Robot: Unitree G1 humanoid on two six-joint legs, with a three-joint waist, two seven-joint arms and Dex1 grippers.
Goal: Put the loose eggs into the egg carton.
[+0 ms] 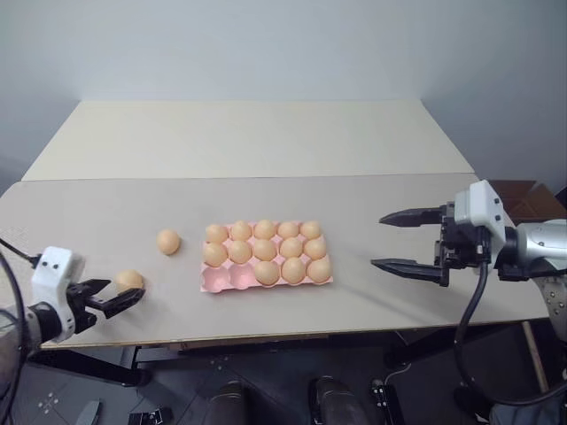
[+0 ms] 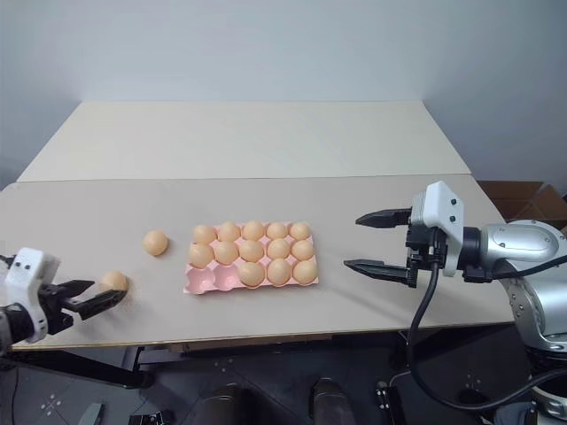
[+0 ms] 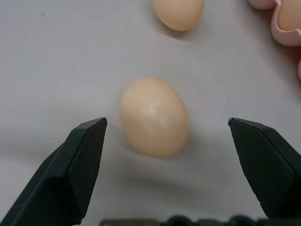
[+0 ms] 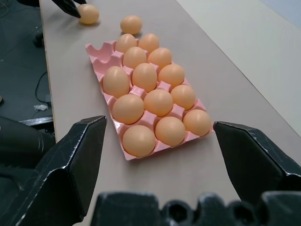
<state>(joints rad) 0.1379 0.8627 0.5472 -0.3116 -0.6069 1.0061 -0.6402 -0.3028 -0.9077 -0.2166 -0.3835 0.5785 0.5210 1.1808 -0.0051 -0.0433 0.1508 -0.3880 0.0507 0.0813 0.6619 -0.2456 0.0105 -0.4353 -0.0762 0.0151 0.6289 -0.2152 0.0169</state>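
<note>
Hovering low over the near left corner of the surface (image 1: 372, 150), the left end effector (image 1: 121, 296) stands open, its two black fingers (image 3: 75, 174) spread wide with nothing gripped. One loose egg (image 1: 129, 280) lies on the surface just ahead of the fingertips, in line with the gap between them; in the left wrist view it sits beyond the tips, not yet between them, and neither finger touches it. A second loose egg (image 1: 168, 242) rests a little farther in from the near edge, between the first egg and the egg carton (image 1: 217, 282), apart from both.

The right end effector (image 1: 399, 240) is open as well, empty, held above the right part of the surface with its fingers pointing toward the carton and well apart from it. In the right wrist view its two fingers frame the carton from the short right end.

The egg carton, a pink moulded tray, lies flat near the middle of the near edge of the surface, its long side running along that edge. Thirteen eggs sit in its cups: the far row and the middle row are full, and the near row holds three eggs at its right end. The two cups at the near left corner of the carton are bare pink.
</note>
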